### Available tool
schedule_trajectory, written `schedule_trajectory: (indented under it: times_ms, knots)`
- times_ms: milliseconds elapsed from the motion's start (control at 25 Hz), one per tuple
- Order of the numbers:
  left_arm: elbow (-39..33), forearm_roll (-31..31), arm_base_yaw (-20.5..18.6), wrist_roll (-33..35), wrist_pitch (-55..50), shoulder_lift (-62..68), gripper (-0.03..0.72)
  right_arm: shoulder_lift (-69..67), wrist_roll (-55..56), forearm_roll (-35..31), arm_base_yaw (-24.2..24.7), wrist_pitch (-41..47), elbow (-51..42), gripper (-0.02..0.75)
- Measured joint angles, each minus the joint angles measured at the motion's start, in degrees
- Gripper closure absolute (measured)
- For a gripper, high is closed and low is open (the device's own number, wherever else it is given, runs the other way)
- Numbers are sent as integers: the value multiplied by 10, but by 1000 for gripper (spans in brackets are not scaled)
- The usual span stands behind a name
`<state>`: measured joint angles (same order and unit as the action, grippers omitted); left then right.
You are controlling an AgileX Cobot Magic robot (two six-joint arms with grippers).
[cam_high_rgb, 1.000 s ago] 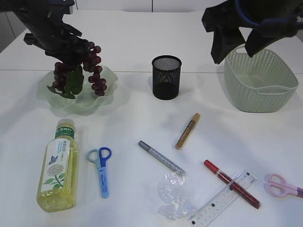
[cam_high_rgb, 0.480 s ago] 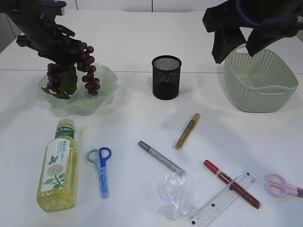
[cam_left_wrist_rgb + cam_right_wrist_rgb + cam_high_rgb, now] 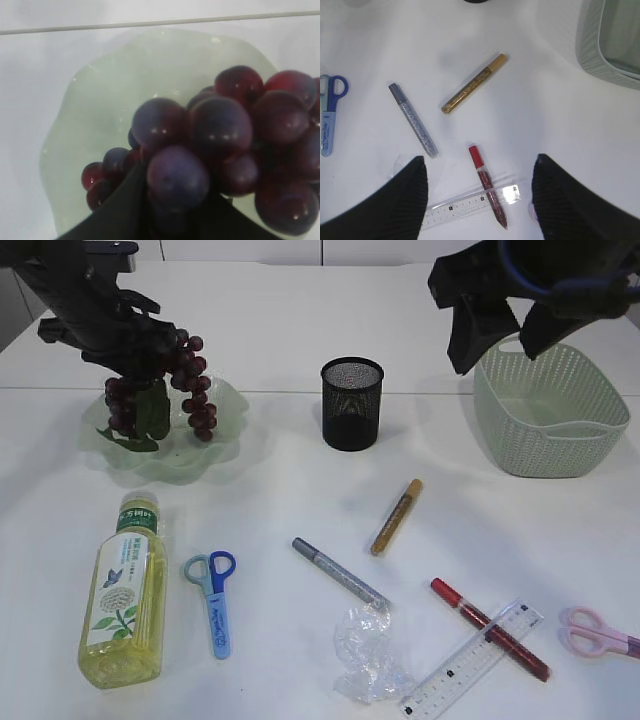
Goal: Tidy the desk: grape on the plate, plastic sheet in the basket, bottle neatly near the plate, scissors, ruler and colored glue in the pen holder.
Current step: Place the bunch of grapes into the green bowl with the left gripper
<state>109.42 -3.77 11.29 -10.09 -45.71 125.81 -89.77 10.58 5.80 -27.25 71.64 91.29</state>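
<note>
White desk (image 3: 300,470), seen at a slant. The left gripper (image 3: 130,350) hangs over the green plate (image 3: 225,430) with the grapes (image 3: 190,380) dangling from it, their lower end at the plate, likely so they settle there when let go; whether its jaws grip or are loosening cannot be told. The right gripper (image 3: 479,200) hovers with jaws wide apart and empty, above the glue pens (image 3: 472,84) and ruler (image 3: 470,204), near the basket (image 3: 545,420).
</note>
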Motion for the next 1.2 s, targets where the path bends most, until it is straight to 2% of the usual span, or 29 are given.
schedule_trajectory:
  times_ms: [120, 280, 360, 680, 1200]
  knots:
    - [0, 11, 0, 0, 0, 0, 477, 0, 0, 0, 0, 0, 0, 228]
    - [1, 22, 0, -1, 0, 0, 328, 0, 0, 0, 0, 0, 0, 228]
    - [1, 24, 0, -1, 0, 0, 288, 0, 0, 0, 0, 0, 0, 228]
    - [1, 26, 0, -2, -5, 0, 266, 0, 0, 0, 0, 0, 0, 228]
    - [1, 21, 0, -2, -90, -40, 266, 0, 0, 0, 0, 0, 0, 228]
